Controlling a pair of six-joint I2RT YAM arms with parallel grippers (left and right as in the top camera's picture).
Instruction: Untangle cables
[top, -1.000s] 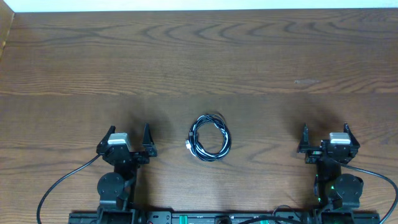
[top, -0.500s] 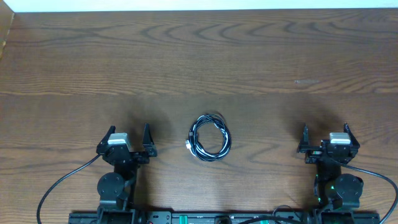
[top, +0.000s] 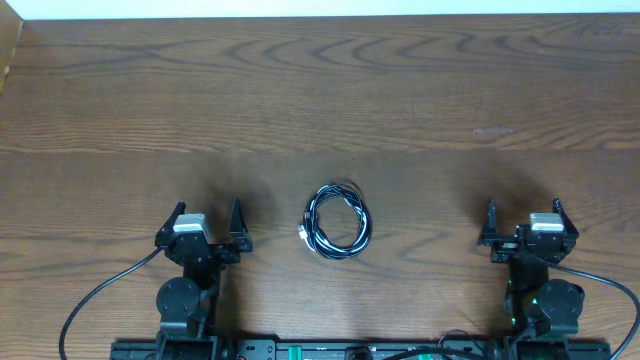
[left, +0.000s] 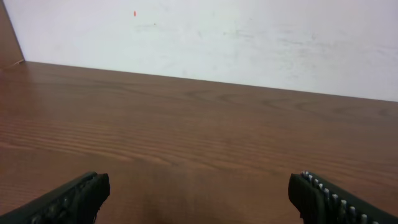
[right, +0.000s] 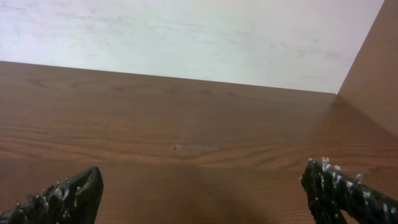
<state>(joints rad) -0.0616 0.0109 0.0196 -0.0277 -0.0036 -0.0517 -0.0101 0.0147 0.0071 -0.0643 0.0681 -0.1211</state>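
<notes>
The cables (top: 337, 220) lie coiled together in one small round bundle on the wooden table, black cord and white cord wound in the same loops, seen only in the overhead view. My left gripper (top: 207, 212) is open and empty, to the left of the bundle. My right gripper (top: 523, 208) is open and empty, far to the right of it. In the left wrist view the open jaws (left: 199, 196) frame bare wood. In the right wrist view the open jaws (right: 202, 196) frame bare wood too. Neither wrist view shows the cables.
The wooden table (top: 320, 100) stretches away to a white wall (left: 217, 37). A brown side panel stands at the far right (right: 373, 74) and another at the far left (left: 9, 37). Thick black leads (top: 95, 295) run from the grippers' wrists.
</notes>
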